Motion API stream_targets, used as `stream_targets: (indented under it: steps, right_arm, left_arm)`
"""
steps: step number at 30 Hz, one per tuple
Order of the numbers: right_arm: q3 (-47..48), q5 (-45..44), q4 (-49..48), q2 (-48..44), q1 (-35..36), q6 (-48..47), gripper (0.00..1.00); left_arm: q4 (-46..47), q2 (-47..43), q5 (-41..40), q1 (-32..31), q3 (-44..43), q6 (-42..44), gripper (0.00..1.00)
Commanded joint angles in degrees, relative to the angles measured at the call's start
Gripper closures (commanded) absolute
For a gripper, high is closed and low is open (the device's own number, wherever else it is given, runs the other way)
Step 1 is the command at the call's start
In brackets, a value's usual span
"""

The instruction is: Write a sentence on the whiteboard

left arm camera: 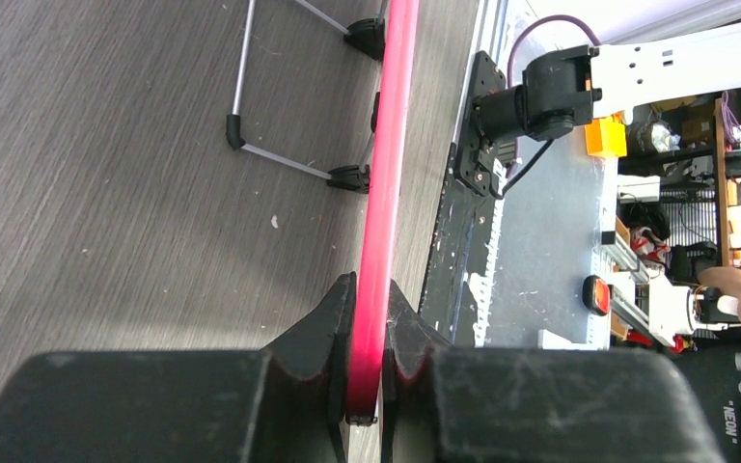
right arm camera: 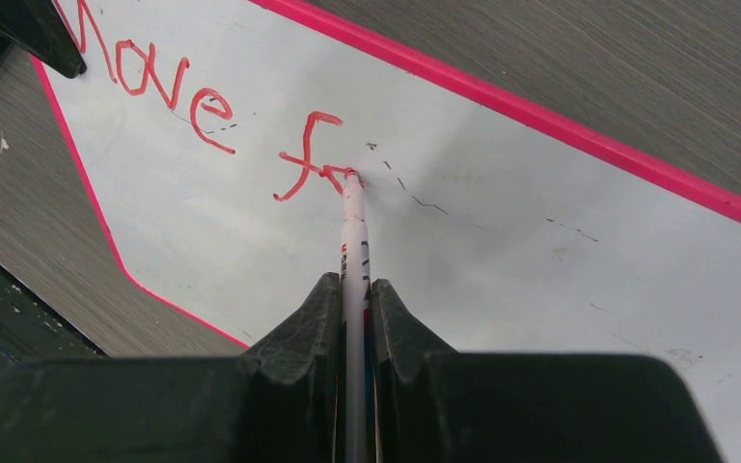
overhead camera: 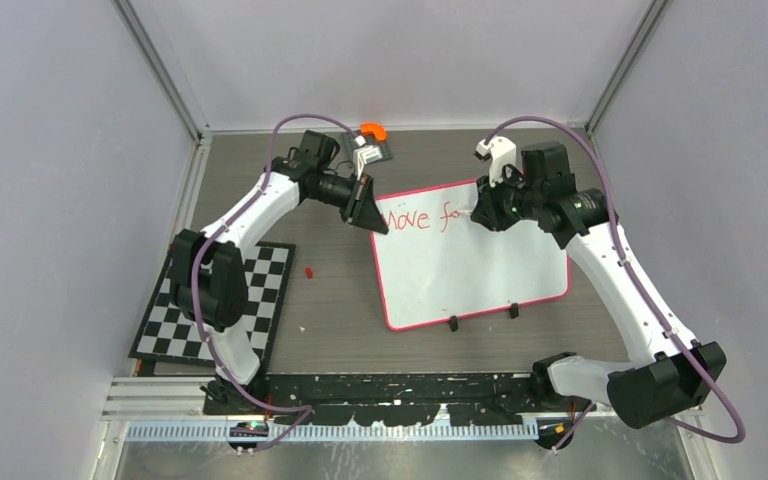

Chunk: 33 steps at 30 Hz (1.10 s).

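Red and unfinished, the sentence [right arm camera: 203,106] reads "Move f" and the start of another letter along the far edge of the whiteboard [overhead camera: 470,270] at mid-desk [overhead camera: 330,300], my right claw [right arm camera: 352,289] clamping the marker [right arm camera: 353,231] on its last letter, my left claw [left arm camera: 369,318] pinching the board's rim.

Two slender arms were seen, the left arm [overhead camera: 260,205] and the right arm [overhead camera: 625,275], each built of glossy white shell links joined by bulky black motor housings [overhead camera: 218,280]. A thin purple cable [overhead camera: 611,205] was run along each arm from base to wrist. A small white bracket [overhead camera: 498,152] was fitted above each wrist. The left gripper [left arm camera: 367,371] and the right gripper [right arm camera: 352,304] were formed of matte black wedge-shaped fingers [right arm camera: 304,323] with stepped, notched inner faces.
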<state>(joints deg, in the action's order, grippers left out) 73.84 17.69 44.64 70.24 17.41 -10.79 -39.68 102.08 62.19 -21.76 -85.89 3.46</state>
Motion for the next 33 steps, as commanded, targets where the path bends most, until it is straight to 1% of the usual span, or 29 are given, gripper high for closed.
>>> stream_targets:
  steps: [1,14,22,27,33]
  right_arm:
    - [3.24,-0.05,-0.87,-2.23,-0.87,-0.2,1.0]
    - [2.63,-1.49,-1.23,-0.91,-1.06,-1.25,1.0]
    - [1.4,-5.01,-0.53,-0.81,-1.03,-2.14,1.0]
    - [-0.28,-4.52,0.89,-1.75,-1.05,-2.95,1.0]
    - [-1.41,-1.91,2.93,-2.51,-0.97,-3.54,1.0]
  left_arm:
    - [0.08,-0.61,-0.63,-0.13,0.02,0.31,1.0]
    - [0.12,-0.51,-0.58,-0.21,-0.33,0.19,1.0]
    - [0.06,-0.39,-0.67,-0.21,-0.43,0.18,1.0]
    - [0.03,-0.39,-0.78,-0.21,-0.42,0.21,1.0]
    - [0.03,-0.39,-0.82,-0.21,-0.41,0.14,1.0]
